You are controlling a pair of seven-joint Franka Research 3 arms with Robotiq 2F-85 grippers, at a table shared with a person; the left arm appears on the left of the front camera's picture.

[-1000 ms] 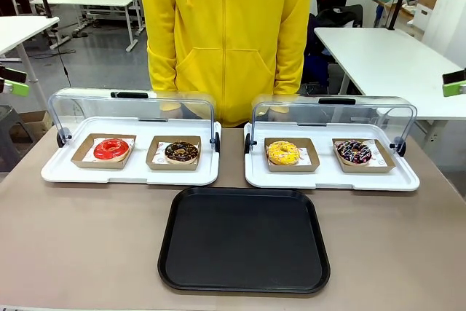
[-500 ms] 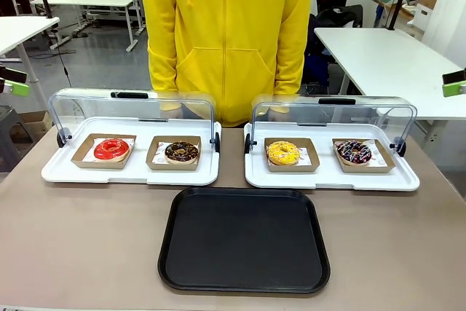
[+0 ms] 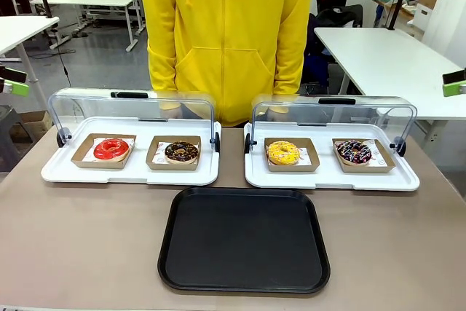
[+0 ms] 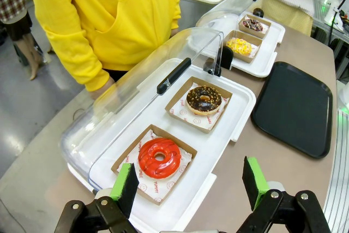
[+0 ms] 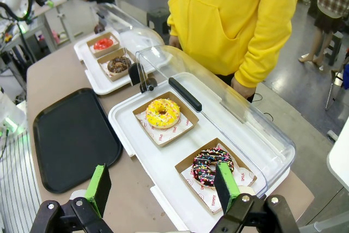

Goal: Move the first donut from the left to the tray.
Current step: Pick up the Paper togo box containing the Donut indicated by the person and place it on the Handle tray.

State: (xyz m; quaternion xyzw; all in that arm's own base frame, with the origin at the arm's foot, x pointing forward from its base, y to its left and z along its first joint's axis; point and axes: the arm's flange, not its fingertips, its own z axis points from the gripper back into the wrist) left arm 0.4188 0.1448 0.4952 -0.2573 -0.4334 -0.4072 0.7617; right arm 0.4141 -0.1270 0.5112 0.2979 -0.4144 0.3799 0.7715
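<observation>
Glossy red-iced ring donut is sitting in brown cardboard holder on left white domed-lid tray, apart from flat black plastic tray on counter, wrist views showing left hand and right hand both hanging spread wide.

Person's hands prob. half-hidden behind clear lids.

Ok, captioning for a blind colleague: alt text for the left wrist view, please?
The open left gripper points down at a red-iced ring donut in a cardboard holder on a white tray whose clear domed lid is raised, beside a chocolate-glazed donut. A black tray lies on the table; a person in a yellow hoodie stands behind the lid.
</observation>
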